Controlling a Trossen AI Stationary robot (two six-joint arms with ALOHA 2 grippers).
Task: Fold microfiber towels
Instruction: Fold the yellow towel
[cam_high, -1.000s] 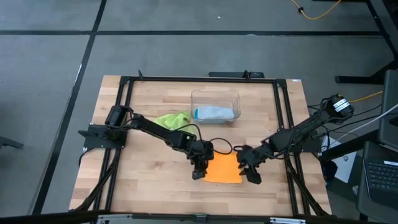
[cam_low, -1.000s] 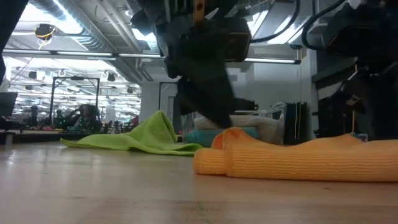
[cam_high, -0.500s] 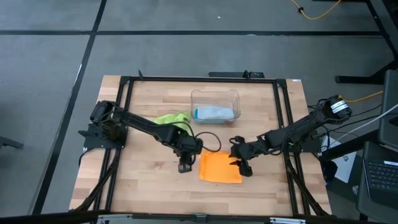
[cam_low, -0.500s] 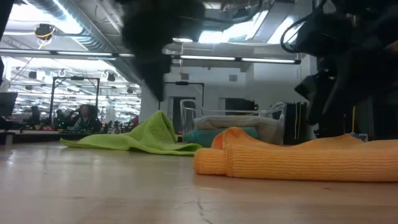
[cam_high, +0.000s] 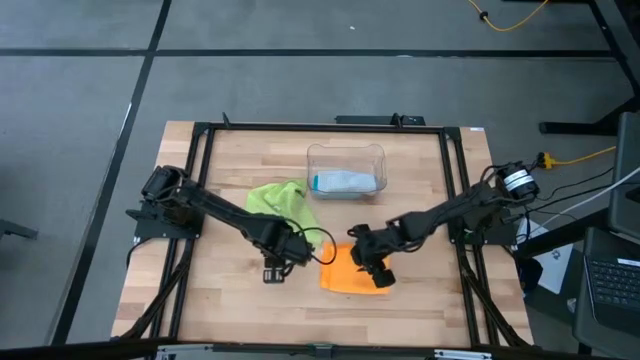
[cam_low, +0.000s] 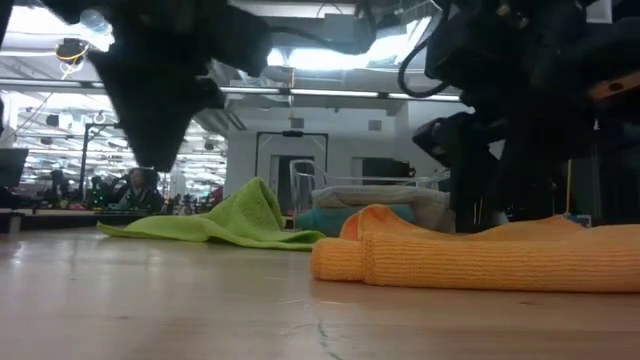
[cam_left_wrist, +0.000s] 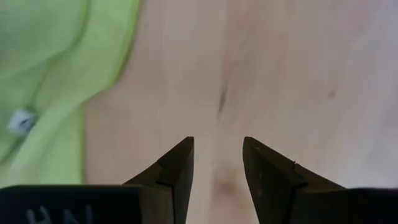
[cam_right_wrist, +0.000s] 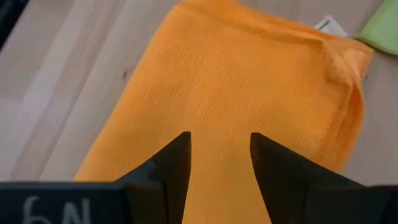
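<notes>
- The pale wooden tabletop carries a black frame, both dark arms and the cloths.
- A clear plastic bin sits well beyond both sets of jaws, with a teal blue microfiber towel lying inside it.
- The lime green microfiber towel lies rumpled just beyond the left jaws; in the left wrist view its edge shows off to one side of them, with a small white tag on it.
- The folded orange microfiber towel lies flat directly under the right jaws; in the low view its rolled fold faces the camera.
- The right gripper hangs over the orange towel, jaws slightly parted and holding nothing.
- The left gripper hovers over bare wood beside the green towel, jaws slightly parted and empty.
</notes>
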